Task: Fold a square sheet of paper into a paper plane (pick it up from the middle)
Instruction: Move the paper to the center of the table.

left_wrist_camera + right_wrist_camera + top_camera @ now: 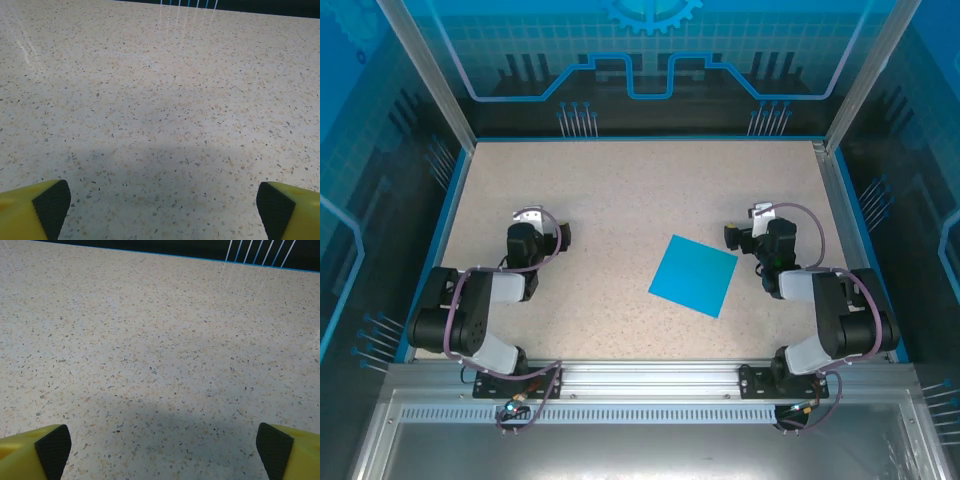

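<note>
The left gripper (160, 205) has yellow fingers with black pads (50, 207). They are cut off at the bottom corners, so just the tips show. The right gripper (160, 445) is cut off the same way. From above, any crease in the flat bright blue paper square (693, 275) is too small to see.

**First inspector:** Do we record any legible text, number, brand or sign?

**Second inspector:** We record none. The square sheet of paper (693, 275) is plain blue and unmarked. The desk (620, 190) bears speckle only.

**First inspector:** And the back panel (520, 50)?

**Second inspector:** We note a gear outline (652, 12) and line tracery on it, without letters or figures. Any label on the arm housings (470, 315) is too small for us to read.
</note>
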{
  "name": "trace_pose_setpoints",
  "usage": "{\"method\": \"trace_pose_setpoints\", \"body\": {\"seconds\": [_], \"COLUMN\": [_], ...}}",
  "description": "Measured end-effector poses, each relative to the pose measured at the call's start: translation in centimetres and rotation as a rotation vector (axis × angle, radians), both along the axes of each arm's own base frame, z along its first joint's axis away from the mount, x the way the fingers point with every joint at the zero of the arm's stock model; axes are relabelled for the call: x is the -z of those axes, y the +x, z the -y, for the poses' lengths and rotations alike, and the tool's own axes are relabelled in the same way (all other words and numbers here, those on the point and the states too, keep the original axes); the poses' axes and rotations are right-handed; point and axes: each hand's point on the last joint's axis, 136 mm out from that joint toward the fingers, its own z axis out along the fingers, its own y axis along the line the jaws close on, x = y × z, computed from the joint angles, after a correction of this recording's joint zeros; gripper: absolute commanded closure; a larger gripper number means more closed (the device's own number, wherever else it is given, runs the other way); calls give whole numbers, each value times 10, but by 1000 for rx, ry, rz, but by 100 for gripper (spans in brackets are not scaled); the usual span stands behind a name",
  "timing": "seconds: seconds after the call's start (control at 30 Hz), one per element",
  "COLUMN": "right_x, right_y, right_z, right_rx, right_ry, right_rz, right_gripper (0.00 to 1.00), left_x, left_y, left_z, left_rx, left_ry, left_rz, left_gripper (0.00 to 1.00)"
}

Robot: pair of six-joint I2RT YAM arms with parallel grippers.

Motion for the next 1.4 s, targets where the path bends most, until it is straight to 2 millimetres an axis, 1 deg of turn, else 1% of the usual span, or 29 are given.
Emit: {"method": "trace_pose_setpoints", "body": {"seconds": [0.67, 0.77, 0.83, 0.9, 0.93, 1.0, 1.07, 1.1, 1.13, 1.17, 1.2, 1.23, 1.27, 1.4], "right_x": [0, 1, -2, -13, -22, -52, -83, -96, -102, -105, -104, -98, -89, -51], "right_y": [0, -1, -3, -2, 1, 11, 14, 12, 8, 1, -6, -13, -23, -62], "right_z": [-3, -5, -6, -8, -7, -6, -9, -14, -18, -26, -34, -42, -54, -108], "right_rx": [-21, -29, -31, -21, -9, 25, 38, 32, 22, 1, -20, -39, -65, -167], "right_ry": [10, 3, -8, -13, -8, 25, 81, 127, 166, 217, 263, 301, 342, 411], "right_rz": [-1, -10, -29, -76, -96, -116, -116, -122, -134, -160, -195, -239, -303, -538], "right_gripper": [1, 1, 1, 1, 1, 1, 1, 1, 1, 1, 1, 1, 1, 3], "left_x": [0, -4, -14, -33, -46, -77, -107, -120, -129, -136, -138, -137, -134, -117], "left_y": [0, -1, -6, -13, -16, -20, -22, -25, -28, -34, -40, -45, -50, -63], "left_z": [2, 2, 0, -4, -7, -12, -14, -14, -14, -12, -10, -8, -3, 22], "left_rx": [14, 16, 4, -25, -43, -84, -117, -130, -140, -143, -146, -143, -135, -47], "left_ry": [3, 9, 8, -14, -30, -75, -128, -164, -194, -232, -271, -301, -337, -473], "left_rz": [0, 9, 29, 46, 58, 77, 101, 113, 120, 127, 120, 107, 87, -11], "left_gripper": [1, 1, 1, 1, 1, 1, 1, 1, 1, 1, 1, 1, 1, 1]}}
